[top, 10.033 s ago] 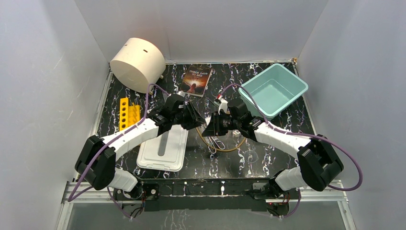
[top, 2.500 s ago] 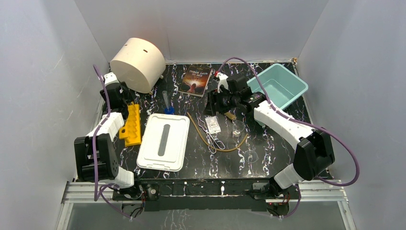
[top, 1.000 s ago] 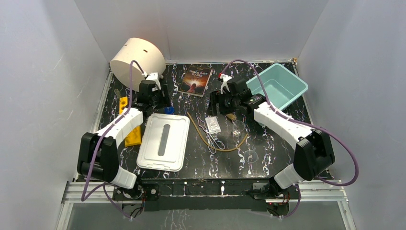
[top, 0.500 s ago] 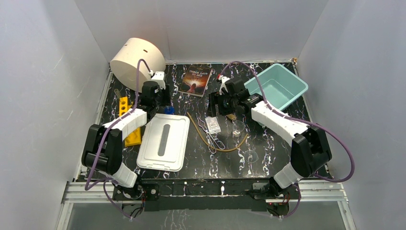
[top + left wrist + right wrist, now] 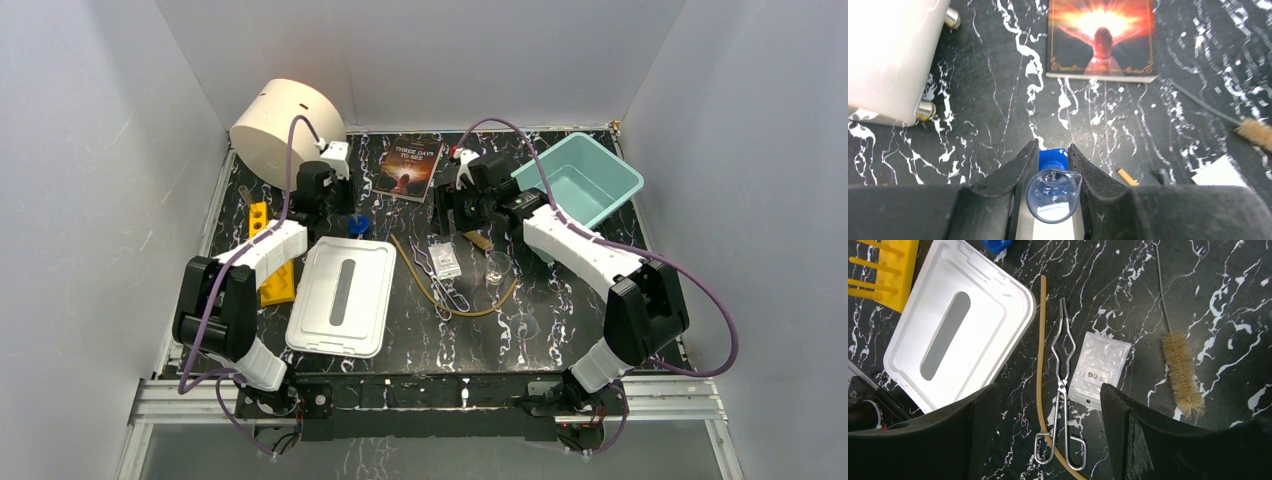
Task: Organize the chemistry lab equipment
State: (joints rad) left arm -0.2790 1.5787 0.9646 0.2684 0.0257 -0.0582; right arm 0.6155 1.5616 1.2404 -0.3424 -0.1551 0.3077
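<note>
Blue plastic caps the far end of the clear tube (image 5: 1053, 195). The tube lies squarely between the left jaws, its open mouth facing the wrist camera and its blue end (image 5: 1053, 159) poking out past the fingertips. Both black fingers (image 5: 1010, 187) press against the tube's sides with no gap showing, so the left jaws are clenched on it. From above, this grip sits just past the far edge of the white lid (image 5: 340, 295), between the cream cylinder (image 5: 288, 130) and the book (image 5: 410, 165). Whether the tube is clear of the counter (image 5: 570, 300) I cannot tell.

The right jaws stand spread wide and hold nothing, hanging above the middle of the counter. Between their two fingers (image 5: 975, 432), down on the black marbled surface, lie the metal tongs (image 5: 1062, 375) and the white packet (image 5: 1098, 371). The packet is just right of the tongs and touches them. The tan rubber tubing (image 5: 1040, 350) runs alongside the tongs on their left and passes under their handle loops. The brown brush (image 5: 1180, 372) lies apart to the right of the packet. A yellow rack (image 5: 883, 270) sits left of the lid. The small glass beaker (image 5: 496, 268) stands near the tubing's right end.
</note>
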